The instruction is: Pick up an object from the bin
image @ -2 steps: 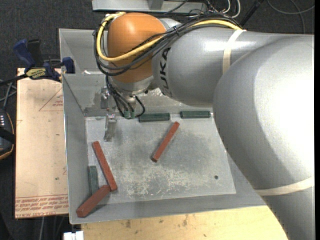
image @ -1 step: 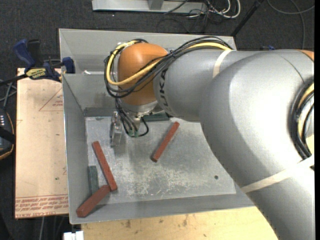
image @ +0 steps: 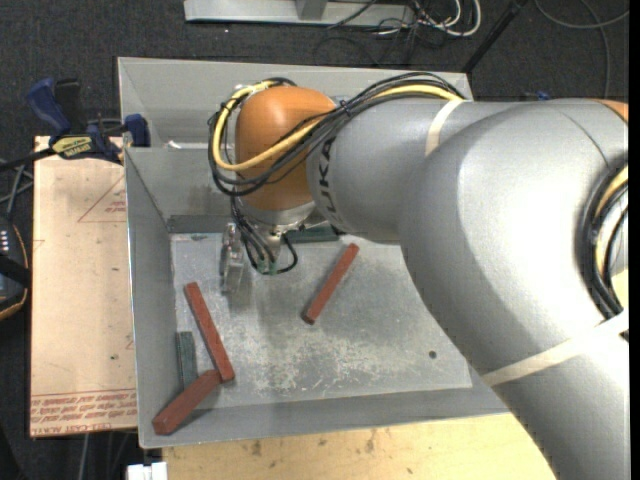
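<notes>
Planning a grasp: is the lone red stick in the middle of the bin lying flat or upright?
Flat: the stick lies full length on the bin floor, at a slant.

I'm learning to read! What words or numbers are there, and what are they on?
"KUKA": dark letters on the grey arm, beside its orange cover, partly hidden by cables, so hard to read.
Nothing readable on the bin or the things in it.
</notes>
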`<state>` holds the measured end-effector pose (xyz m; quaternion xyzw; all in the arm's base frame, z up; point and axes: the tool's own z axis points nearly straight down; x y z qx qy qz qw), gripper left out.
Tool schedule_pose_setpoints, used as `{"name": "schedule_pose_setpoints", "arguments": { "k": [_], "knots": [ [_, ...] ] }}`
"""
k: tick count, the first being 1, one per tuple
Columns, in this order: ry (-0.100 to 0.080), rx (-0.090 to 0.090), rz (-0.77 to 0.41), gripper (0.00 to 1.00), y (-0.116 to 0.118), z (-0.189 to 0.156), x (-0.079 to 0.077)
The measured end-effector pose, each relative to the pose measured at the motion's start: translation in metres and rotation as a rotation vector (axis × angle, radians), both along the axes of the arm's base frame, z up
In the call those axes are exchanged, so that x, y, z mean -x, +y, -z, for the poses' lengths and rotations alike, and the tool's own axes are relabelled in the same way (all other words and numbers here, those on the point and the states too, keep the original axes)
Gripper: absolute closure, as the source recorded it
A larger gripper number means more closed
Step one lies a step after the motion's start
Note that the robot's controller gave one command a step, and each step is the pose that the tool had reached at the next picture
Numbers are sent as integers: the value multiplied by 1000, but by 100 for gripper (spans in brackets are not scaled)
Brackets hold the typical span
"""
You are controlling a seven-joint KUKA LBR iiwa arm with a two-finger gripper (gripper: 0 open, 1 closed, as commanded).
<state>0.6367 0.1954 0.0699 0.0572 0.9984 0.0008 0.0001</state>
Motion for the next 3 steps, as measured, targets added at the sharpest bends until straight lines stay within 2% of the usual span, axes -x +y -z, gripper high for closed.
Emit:
{"name": "schedule_pose_setpoints", "arguments": {
  "k": [1,2,3],
  "knots": [
    [-5,-1,-18,0,11,-88,-21],
    [-3,-1,-18,0,11,-87,-21],
    [-3,-1,-110,0,-21,-73,-17]
  ]
}}
